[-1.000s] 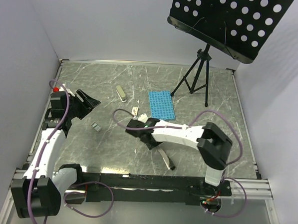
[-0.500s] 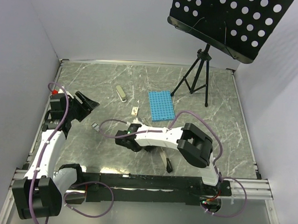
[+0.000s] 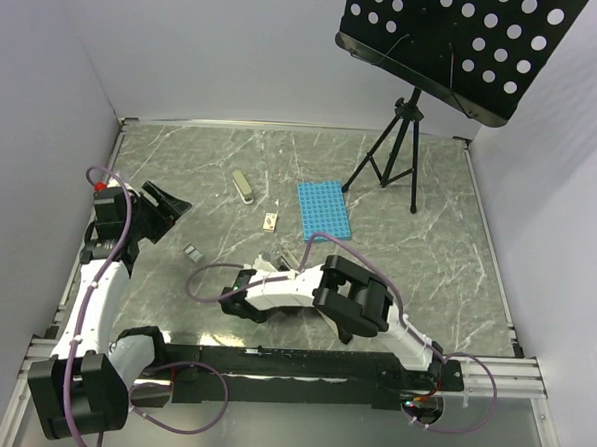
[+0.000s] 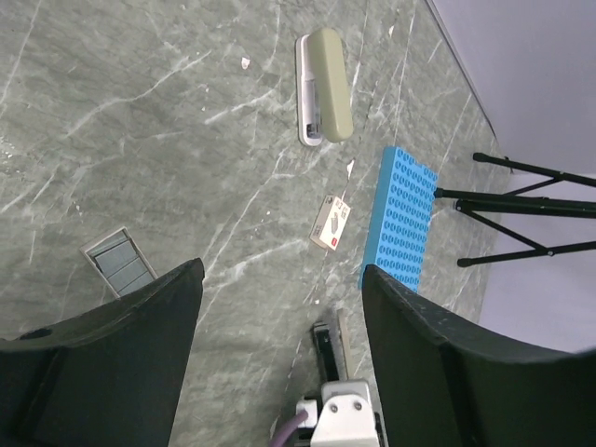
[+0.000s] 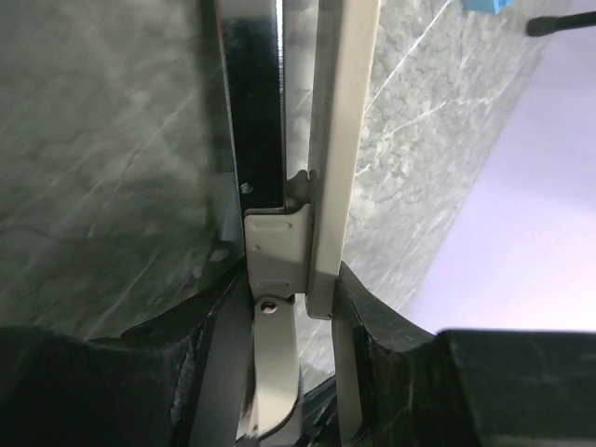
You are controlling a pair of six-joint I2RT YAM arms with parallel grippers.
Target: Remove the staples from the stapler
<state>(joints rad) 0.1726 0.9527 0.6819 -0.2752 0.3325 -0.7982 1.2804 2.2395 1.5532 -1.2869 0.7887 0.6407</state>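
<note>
The stapler (image 5: 256, 112) is a slim black channel with a pale silvery strip (image 5: 345, 140) running beside it. My right gripper (image 5: 293, 289) is shut on its middle, with one finger against each side. From above, only the stapler's near end and far tip (image 3: 293, 256) show past my folded right arm, the tip just short of the blue rack (image 3: 322, 209). The left wrist view shows the same stapler (image 4: 328, 343) lying low over the table. My left gripper (image 4: 279, 279) hangs open and empty at the table's left side (image 3: 167, 205), well away from the stapler.
A small grey strip (image 3: 192, 251) lies between the two grippers. A pale grey oblong piece (image 3: 242, 187) and a small tan box (image 3: 271, 220) lie farther back. A black tripod stand (image 3: 398, 149) is at the back right. My right arm's elbow (image 3: 355, 299) sits near the front edge.
My right arm has folded in, its elbow swinging left toward the middle and its wrist moving left and nearer. My left gripper has drifted slightly left and stayed open.
</note>
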